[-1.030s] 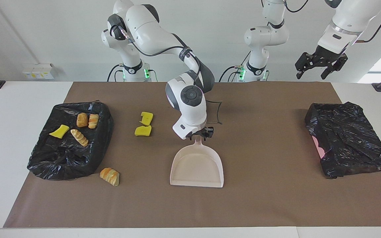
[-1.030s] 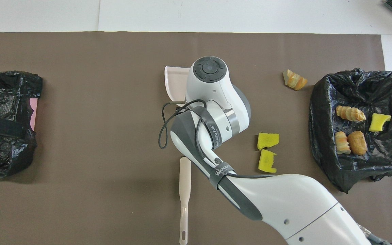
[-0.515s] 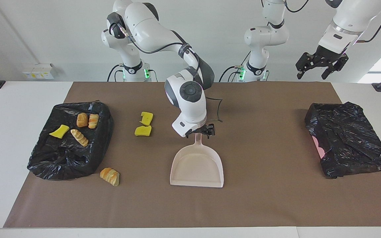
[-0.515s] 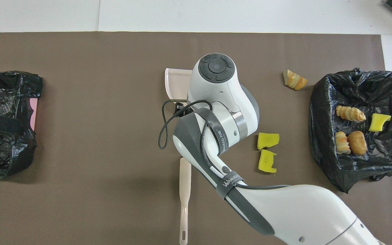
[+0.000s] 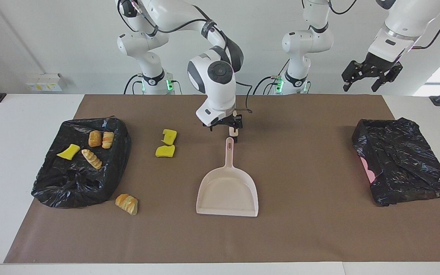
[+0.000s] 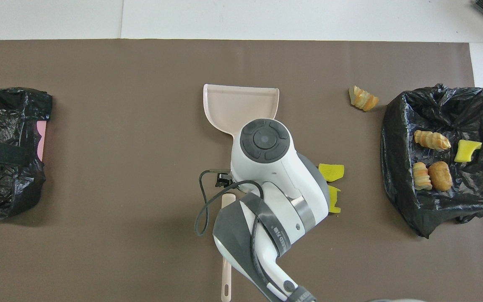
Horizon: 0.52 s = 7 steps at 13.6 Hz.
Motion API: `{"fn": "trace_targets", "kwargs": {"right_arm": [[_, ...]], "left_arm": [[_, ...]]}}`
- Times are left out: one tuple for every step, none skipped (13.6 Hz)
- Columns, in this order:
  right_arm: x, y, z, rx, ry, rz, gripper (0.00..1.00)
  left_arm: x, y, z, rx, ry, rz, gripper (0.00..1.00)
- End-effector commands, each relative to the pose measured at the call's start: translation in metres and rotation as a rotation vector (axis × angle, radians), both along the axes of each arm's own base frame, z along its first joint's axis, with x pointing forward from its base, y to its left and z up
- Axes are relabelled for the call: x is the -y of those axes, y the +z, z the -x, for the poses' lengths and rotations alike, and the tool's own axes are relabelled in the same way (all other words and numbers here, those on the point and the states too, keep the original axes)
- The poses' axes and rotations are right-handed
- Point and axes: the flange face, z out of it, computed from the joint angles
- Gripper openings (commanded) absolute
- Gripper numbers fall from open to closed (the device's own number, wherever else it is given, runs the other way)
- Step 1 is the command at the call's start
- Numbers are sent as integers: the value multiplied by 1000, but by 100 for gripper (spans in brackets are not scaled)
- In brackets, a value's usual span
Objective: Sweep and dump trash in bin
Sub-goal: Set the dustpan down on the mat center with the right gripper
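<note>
Open brown mat [image 5: 300, 172] is left between the dustpan [image 5: 227, 191] and the covered bin [image 5: 403, 160]; 2 yellow sponge pieces [image 5: 166, 144] are found beside the dustpan's handle.

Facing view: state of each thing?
dustpan: flat on mat, empty, unheld
right gripper: jaws open, over dustpan handle
left gripper: jaws open, raised, waiting
lined bin, right arm's end: holds four pieces
other bin: bag-covered
sponge pieces: loose on mat
bread chunk: loose on mat

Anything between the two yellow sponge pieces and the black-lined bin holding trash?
Nothing visible: bare brown mat lies between the two yellow sponge pieces and the black-lined bin. The open right gripper hangs over the beige dustpan's handle.
</note>
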Motion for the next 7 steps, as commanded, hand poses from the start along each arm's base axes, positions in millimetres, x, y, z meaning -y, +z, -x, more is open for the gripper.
{"fn": "trace_targets", "kwargs": {"right_arm": [[-4, -13, 62, 47, -44, -12, 100], [-6, -17, 78, 57, -43, -16, 100], [-9, -20, 92, 62, -42, -17, 100], [-12, -21, 103, 65, -44, -19, 100], [-15, -22, 115, 60, -36, -13, 100], [-24, -28, 131, 52, -34, -3, 100], [-34, -35, 144, 57, -51, -4, 100]], "left_arm": [[-4, 3, 1, 9, -3, -17, 100], [-4, 3, 1, 9, -3, -17, 100], [-4, 3, 1, 9, -3, -17, 100], [-4, 3, 1, 9, -3, -17, 100], [-4, 3, 1, 9, -3, -17, 100], [-4, 3, 1, 9, -3, -17, 100], [-4, 3, 1, 9, -3, -17, 100]]}}
